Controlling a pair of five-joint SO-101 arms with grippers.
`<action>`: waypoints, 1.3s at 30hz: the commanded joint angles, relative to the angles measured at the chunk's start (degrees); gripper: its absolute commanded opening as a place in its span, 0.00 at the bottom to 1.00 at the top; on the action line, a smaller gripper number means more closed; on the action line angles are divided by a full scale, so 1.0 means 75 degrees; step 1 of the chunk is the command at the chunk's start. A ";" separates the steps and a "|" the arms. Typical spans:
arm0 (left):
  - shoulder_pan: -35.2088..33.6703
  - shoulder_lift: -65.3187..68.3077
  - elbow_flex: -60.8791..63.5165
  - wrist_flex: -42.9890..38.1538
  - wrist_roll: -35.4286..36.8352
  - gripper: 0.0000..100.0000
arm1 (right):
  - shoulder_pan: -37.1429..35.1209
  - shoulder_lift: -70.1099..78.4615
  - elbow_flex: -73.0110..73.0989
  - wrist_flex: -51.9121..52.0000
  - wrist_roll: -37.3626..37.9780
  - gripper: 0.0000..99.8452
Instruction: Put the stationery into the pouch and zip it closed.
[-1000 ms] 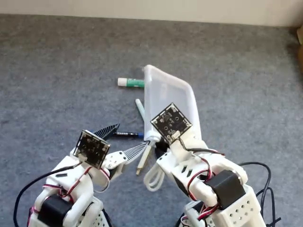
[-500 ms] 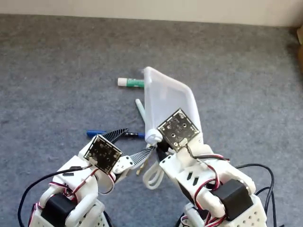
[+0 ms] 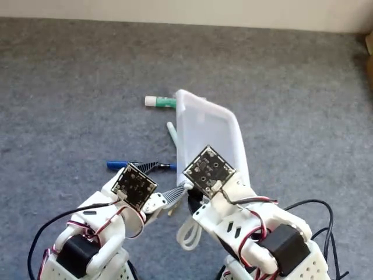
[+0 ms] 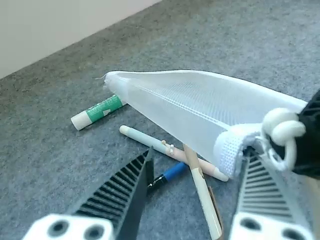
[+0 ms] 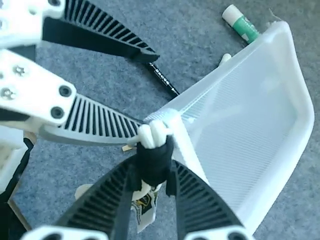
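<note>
Holding the mesh pouch (image 5: 250, 115) clamped in my right pincer (image 5: 152, 167), I should close my spread-apart left pincer (image 4: 200, 155) squarely on its corner

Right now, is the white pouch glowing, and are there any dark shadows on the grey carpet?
High view: soft, even light on the carpet, with no hard shadows. Left wrist view: the pouch is the brightest thing, light passes through its mesh, and there is only soft shade under it. Right wrist view: the pouch glows white too, with no sharp glare spot.
</note>
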 commanded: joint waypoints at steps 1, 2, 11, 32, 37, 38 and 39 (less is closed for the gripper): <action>-0.0088 -0.0041 -0.0018 -0.0305 -0.0105 0.24 | -0.0147 -0.0123 -0.0440 0.0041 -0.0059 0.00; -0.0088 -0.0041 -0.0018 -0.0340 -0.0117 0.22 | -0.0147 -0.0123 -0.0428 0.0088 -0.0059 0.00; -0.0240 -0.0041 0.0006 -0.0973 -0.0551 0.10 | -0.0123 -0.0123 -0.0275 0.0369 0.0000 0.00; -0.0299 -0.0041 0.0006 -0.0949 -0.0551 0.01 | 0.2151 -0.0135 -0.0076 0.0404 0.0375 0.00; -0.0299 -0.0041 0.0053 -0.0903 -0.0563 0.01 | 0.2925 -0.0135 -0.0064 0.0416 0.0387 0.00; -0.0311 -0.0041 0.0088 -0.0891 -0.0563 0.01 | 0.3053 -0.0135 -0.0064 0.0416 0.0387 0.00; -0.0311 -0.0041 0.0111 -0.0891 -0.0574 0.01 | 0.3182 -0.0135 -0.0064 0.0416 0.0445 0.00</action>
